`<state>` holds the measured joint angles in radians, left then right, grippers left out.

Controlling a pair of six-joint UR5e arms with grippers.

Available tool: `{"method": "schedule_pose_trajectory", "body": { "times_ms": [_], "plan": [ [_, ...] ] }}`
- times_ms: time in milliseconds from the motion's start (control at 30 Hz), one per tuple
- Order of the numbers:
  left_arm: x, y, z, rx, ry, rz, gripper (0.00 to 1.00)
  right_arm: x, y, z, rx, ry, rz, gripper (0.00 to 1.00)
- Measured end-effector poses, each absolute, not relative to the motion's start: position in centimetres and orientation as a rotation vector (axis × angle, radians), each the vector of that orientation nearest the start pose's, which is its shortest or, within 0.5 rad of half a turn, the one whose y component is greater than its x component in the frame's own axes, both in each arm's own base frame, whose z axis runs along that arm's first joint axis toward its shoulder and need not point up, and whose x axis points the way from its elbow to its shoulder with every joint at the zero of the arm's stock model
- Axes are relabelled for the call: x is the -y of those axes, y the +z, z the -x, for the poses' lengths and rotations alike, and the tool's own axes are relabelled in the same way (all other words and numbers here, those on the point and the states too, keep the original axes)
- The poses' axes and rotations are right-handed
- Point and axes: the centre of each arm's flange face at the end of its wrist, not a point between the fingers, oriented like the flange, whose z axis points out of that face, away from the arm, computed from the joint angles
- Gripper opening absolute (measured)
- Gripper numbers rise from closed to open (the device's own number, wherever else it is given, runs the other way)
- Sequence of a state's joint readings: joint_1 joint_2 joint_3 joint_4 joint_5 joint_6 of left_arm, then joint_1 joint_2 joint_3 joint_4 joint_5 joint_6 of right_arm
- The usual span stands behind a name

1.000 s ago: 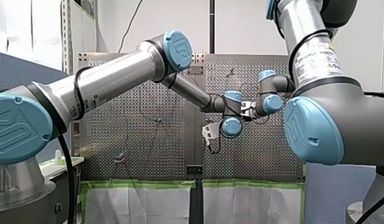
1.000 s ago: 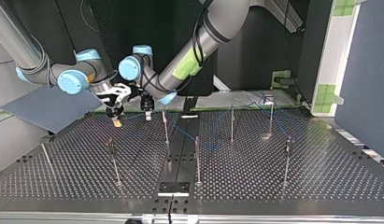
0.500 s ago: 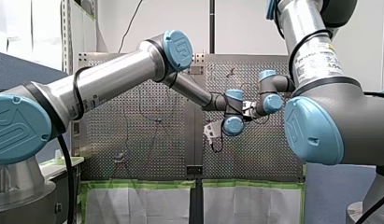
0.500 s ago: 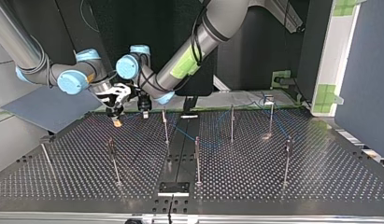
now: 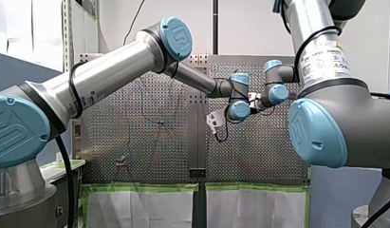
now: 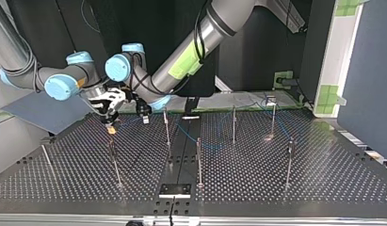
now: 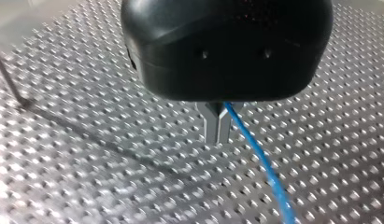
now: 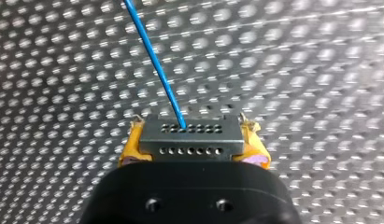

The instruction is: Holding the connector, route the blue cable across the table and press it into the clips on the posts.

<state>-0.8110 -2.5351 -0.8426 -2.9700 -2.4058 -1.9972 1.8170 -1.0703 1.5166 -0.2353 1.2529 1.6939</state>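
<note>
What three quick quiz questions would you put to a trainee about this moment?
1. True or false: my left gripper is shut on the blue cable.
2. What does my right gripper hold? A) a post B) the connector C) nothing
3. Fill in: in the right wrist view, the pads on either side of the connector are ____.
Key: 1 true; 2 B; 3 yellow.

A white wall backs the front view. In the top view a blue-grey panel stands at the right, beside a white frame with green tape.
</note>
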Motion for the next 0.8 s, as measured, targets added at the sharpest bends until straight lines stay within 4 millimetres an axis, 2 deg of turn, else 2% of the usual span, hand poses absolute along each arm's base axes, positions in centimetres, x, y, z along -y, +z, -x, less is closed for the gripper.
{"method": "schedule_pose_trajectory", "body": {
  "times_ms": [300,433,700,800],
  "plan": [
    [61.7,26.1,-47.3,-1.59,-0.26,0.313,0.0,56.6,30.3,-31.0,1.158,1.696,-1.691,0.0],
    [61.7,27.9,-46.2,-1.594,-0.241,0.3,0.0,56.4,33.4,-30.9,1.125,1.722,-1.671,0.0],
    [61.5,31.7,-44.2,-1.573,-0.222,0.298,0.0,55.4,37.8,-30.3,1.09,1.749,-1.638,0.0],
    [61.7,32.6,-43.7,-1.568,-0.226,0.295,0.0,54.7,39.4,-30.3,1.068,1.762,-1.626,0.0]
  ]
}}
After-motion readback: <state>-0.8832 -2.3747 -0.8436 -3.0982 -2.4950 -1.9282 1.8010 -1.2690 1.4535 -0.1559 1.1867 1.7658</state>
